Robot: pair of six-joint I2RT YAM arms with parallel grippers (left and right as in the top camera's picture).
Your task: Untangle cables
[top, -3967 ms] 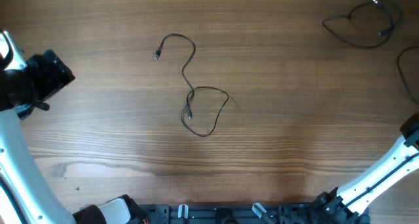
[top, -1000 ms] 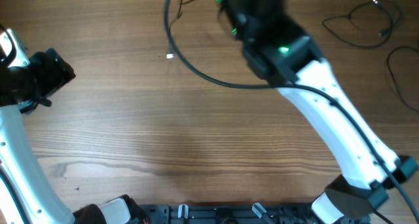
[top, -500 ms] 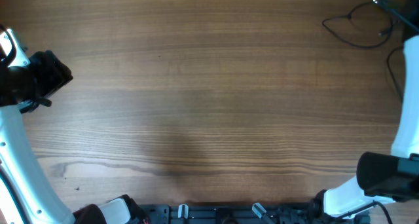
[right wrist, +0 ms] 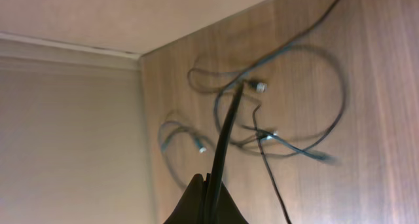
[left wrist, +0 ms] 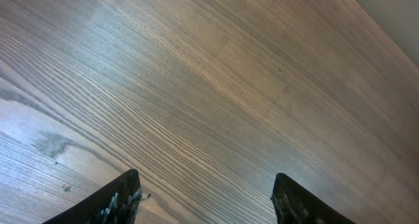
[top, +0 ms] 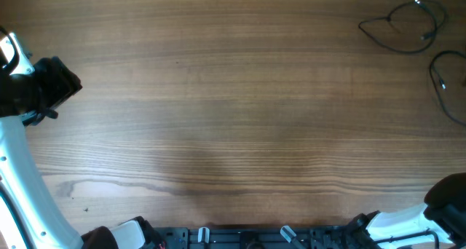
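My right gripper (right wrist: 211, 179) is shut on a thin dark cable (right wrist: 226, 129) that rises from between its fingers toward the table's corner. Beyond it more cables (right wrist: 294, 99) lie in loose overlapping loops on the wood, with small plugs (right wrist: 260, 87) showing among them. From overhead, one cable loop (top: 408, 23) lies at the far right corner and another cable (top: 439, 81) runs along the right edge. The left gripper (left wrist: 209, 198) hangs open over bare wood at the table's left side (top: 54, 81), with nothing between its fingers (left wrist: 124, 198).
The right arm (top: 444, 202) is folded back at the near right corner. The table's far edge meets a pale wall (right wrist: 72, 119) close behind the cable pile. The arm bases (top: 240, 238) line the near edge.
The right arm, stretched over the far middle a second ago with a cable trailing from it, has swung right and drawn back to the near right corner. The left arm has stayed put.
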